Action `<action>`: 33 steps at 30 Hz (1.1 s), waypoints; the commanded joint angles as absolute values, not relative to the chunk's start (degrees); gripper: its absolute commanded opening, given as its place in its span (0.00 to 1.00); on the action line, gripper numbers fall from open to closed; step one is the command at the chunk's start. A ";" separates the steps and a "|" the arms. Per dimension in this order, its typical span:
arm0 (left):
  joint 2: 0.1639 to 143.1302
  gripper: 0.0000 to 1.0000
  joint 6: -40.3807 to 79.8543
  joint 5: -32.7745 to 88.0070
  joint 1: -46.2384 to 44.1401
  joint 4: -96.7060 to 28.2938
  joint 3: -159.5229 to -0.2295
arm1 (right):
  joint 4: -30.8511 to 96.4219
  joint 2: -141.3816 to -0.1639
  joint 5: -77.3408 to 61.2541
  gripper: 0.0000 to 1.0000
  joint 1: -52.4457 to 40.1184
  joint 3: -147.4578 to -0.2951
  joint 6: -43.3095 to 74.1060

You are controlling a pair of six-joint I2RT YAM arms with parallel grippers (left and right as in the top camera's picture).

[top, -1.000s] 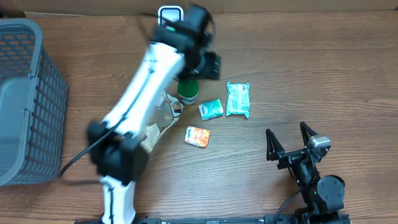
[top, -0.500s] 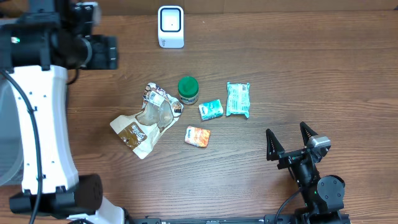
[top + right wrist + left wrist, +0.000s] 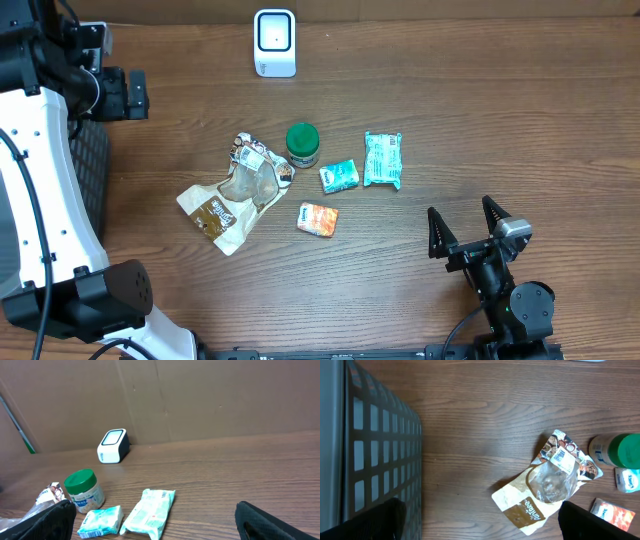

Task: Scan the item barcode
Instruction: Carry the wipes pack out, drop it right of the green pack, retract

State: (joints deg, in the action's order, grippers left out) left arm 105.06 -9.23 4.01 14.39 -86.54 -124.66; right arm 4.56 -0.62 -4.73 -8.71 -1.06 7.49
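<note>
The white barcode scanner (image 3: 274, 42) stands at the table's far edge, also in the right wrist view as the scanner (image 3: 112, 446). Loose items lie mid-table: a brown-and-white pouch (image 3: 235, 195), a green-lidded jar (image 3: 302, 144), a small teal packet (image 3: 339, 176), a larger teal packet (image 3: 383, 160) and an orange packet (image 3: 318, 219). My left gripper (image 3: 485, 525) hangs open and empty high over the basket's edge, with the pouch (image 3: 540, 490) to its right. My right gripper (image 3: 465, 228) rests open and empty at the front right, well short of the items.
A grey mesh basket (image 3: 90, 170) stands at the left, mostly hidden by my left arm; its grid wall (image 3: 380, 445) fills the left wrist view's left side. A cardboard wall backs the table behind the scanner.
My left arm has swung from beside the scanner to the far left, above the basket. The items and the right arm have not moved.
</note>
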 commanded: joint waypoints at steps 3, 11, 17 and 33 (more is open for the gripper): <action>105.36 1.00 -13.80 3.84 14.72 -85.43 -124.49 | 4.34 -0.16 -4.99 1.00 -8.64 -0.45 7.62; 105.36 0.99 -13.72 4.29 14.59 -85.12 -124.49 | 4.34 -0.16 -4.99 1.00 -8.64 -0.45 7.62; 105.36 1.00 -13.74 4.45 14.61 -85.06 -124.49 | 4.34 -0.16 -4.99 1.00 -8.64 -0.45 7.62; 105.36 1.00 -13.74 4.45 14.61 -85.06 -124.49 | 4.34 -0.16 -4.80 1.00 -8.64 -0.45 7.51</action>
